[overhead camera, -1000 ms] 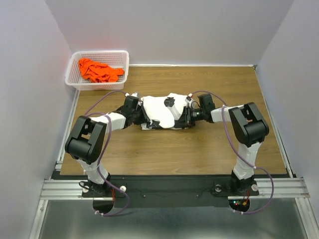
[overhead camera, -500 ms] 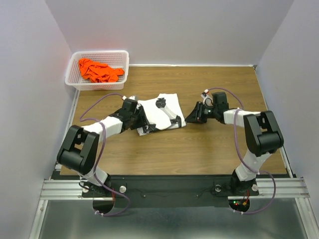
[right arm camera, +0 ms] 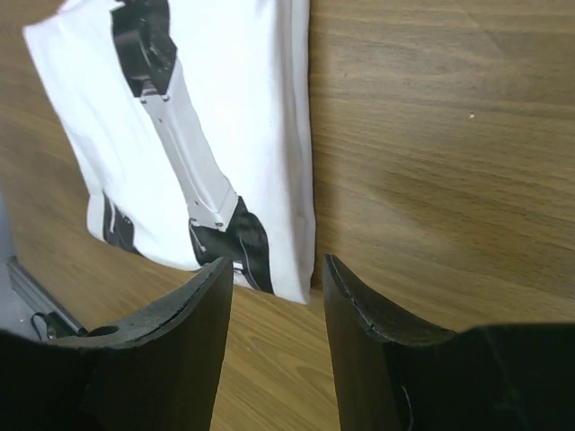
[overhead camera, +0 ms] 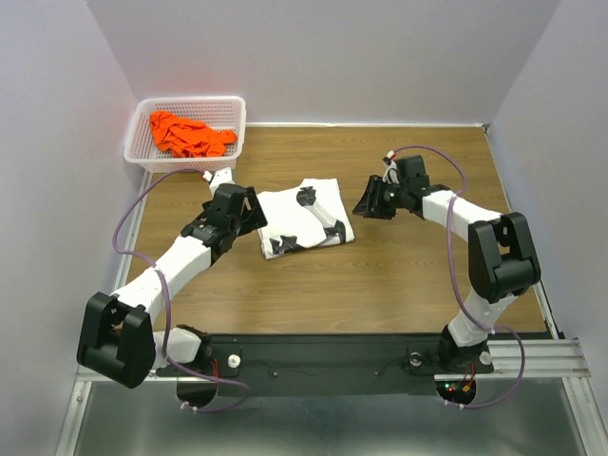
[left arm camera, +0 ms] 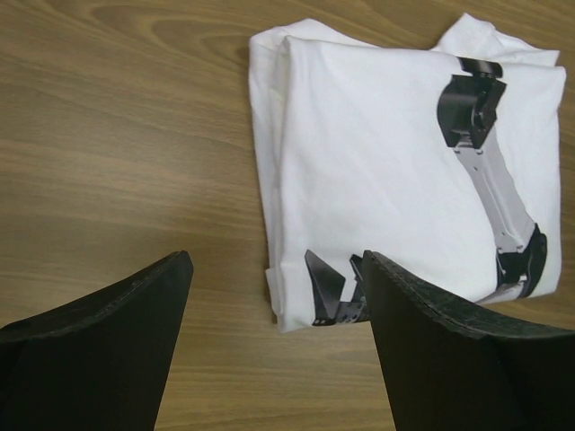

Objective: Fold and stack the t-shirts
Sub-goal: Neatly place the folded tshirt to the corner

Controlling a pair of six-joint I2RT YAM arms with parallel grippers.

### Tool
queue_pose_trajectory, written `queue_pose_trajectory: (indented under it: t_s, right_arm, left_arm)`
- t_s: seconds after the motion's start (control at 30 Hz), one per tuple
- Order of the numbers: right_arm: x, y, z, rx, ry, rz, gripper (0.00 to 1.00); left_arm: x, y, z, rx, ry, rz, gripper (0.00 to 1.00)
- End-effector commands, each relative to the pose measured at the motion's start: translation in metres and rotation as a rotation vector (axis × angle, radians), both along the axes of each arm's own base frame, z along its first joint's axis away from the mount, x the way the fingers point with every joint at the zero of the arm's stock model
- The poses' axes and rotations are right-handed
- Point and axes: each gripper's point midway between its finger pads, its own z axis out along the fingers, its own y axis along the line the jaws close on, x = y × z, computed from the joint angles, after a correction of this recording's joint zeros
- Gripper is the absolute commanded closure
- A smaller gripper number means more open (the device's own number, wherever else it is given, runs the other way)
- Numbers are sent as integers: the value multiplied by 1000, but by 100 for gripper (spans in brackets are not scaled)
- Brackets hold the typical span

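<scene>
Table [overhead camera: 408,275] bears one folded t-shirt [overhead camera: 302,217]; left end effector [left arm camera: 276,262] and right end effector [right arm camera: 277,262] released.

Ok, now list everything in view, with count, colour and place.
folded t-shirt: one, white with a black and grey robot-arm print, lying mid-table between the two grippers
crumpled clothing: one heap, number of pieces unclear, orange, inside the basket
basket: one, white plastic mesh, far left corner of the table
table: one, brown wood grain, under everything
left gripper: one, black fingers, open and empty, at the shirt's left edge
right gripper: one, black fingers, open and empty, just right of the shirt
</scene>
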Motion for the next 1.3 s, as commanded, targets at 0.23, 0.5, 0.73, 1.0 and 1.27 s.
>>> queue_pose_trajectory:
  t_s: [0.23, 0.5, 0.73, 1.0, 1.27]
  right_arm:
    - [34, 30, -26, -166, 2, 50, 50]
    - [34, 48, -58, -264, 29, 115, 54]
    - [24, 41, -90, -425, 90, 119, 64]
    - [40, -67, -91, -822, 50, -68, 99]
    - [64, -244, -37, -1216, 58, -372, 99]
  left_arm:
    - [-4, 33, 16, 96, -34, 135, 12]
    - [-5, 34, 17, 94, -44, 137, 12]
    - [-6, 38, 16, 98, -74, 151, 12]
    - [-4, 51, 24, 166, -126, 163, 12]
    - [-6, 50, 18, 159, -129, 159, 12]
